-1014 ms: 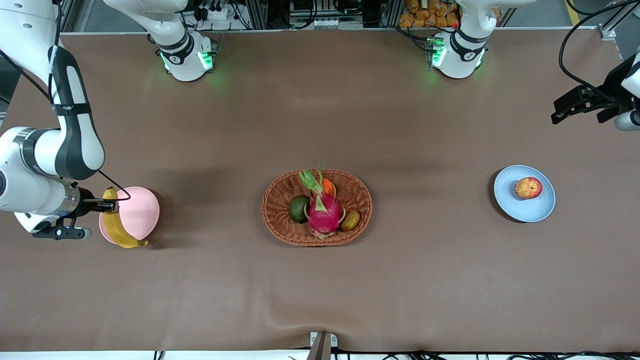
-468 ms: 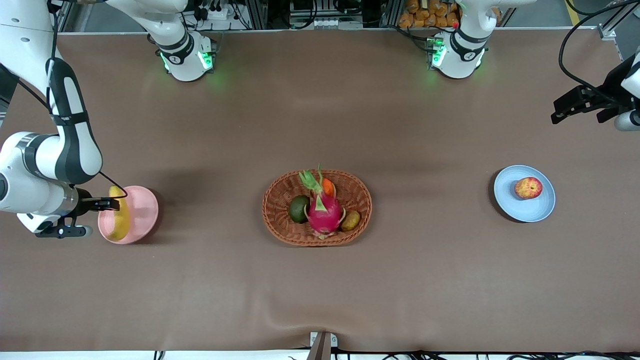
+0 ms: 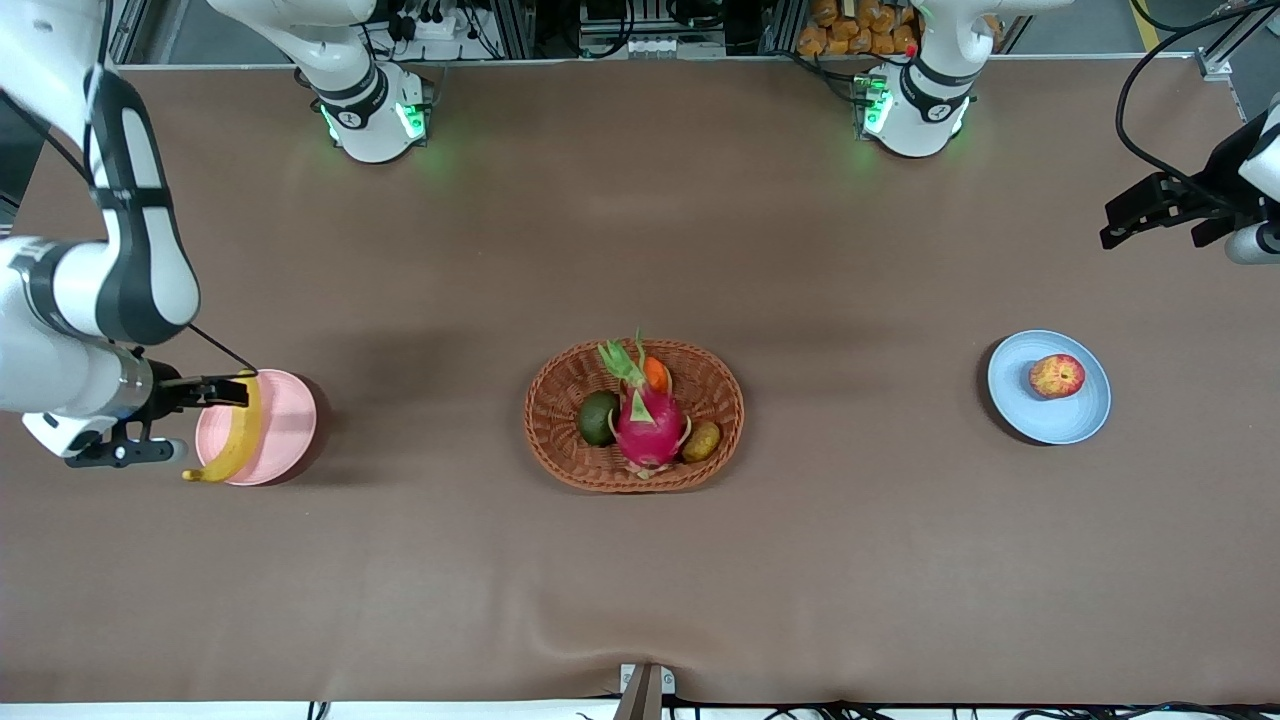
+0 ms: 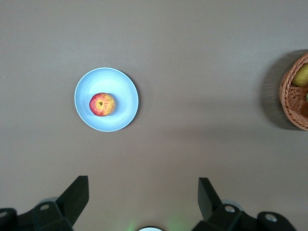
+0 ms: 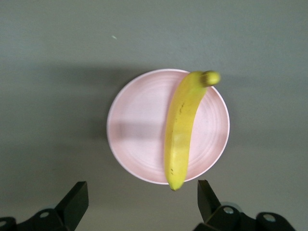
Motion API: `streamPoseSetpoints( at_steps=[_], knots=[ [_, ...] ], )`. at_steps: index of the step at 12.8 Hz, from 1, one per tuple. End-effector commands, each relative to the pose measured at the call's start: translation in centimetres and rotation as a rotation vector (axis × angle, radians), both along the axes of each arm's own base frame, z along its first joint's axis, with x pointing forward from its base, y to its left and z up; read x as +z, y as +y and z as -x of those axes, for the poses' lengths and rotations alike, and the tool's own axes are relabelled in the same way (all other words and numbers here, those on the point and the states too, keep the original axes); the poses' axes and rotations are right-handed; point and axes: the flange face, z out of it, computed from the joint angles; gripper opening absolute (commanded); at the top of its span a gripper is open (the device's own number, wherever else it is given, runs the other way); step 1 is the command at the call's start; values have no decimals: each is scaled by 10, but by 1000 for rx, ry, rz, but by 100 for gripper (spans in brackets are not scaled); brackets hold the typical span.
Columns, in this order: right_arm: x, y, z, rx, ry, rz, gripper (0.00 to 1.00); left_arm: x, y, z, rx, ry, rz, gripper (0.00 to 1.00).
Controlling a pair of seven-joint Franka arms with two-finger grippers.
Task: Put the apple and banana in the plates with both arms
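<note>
Banana (image 5: 181, 129) on pink plate (image 5: 139, 130), ends overhang rim; right end effector (image 5: 139, 199) open.

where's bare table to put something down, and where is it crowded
Free: the stretches between the basket and the pink plate, and between the basket and the blue plate; also the wide strip nearer the front camera than all three. Crowded: the basket is full of fruit, the banana lies across the pink plate, and the apple sits on the blue one.

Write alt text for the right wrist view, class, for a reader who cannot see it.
A yellow banana lies across a pale pink plate on the brown table, both ends overhanging the rim. The right gripper hangs open above, holding nothing.
</note>
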Motion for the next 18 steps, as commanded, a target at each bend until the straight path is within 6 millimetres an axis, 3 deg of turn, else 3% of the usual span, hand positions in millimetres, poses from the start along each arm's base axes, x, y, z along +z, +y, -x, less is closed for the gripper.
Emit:
streamPoseSetpoints(
  at_steps=[1,4,9,12,15,18],
  knots=[
    [66,32,18,-9,-56,-7,100,4,-3,-1,7,3,3,100],
    [120,54,41,-69,-63,-3,100,4,-5,0,7,10,4,100],
    [206,32,63,-104,-53,-12,100,3,-6,0,0,13,7,100],
    [223,-5,72,-192,-44,-90,100,3,-7,0,5,17,8,100],
    [254,-6,79,-200,-38,-93,100,2,-10,1,0,22,7,100],
    [258,-7,80,-227,-37,-30,100,1,-10,1,-3,24,7,100]
  ],
)
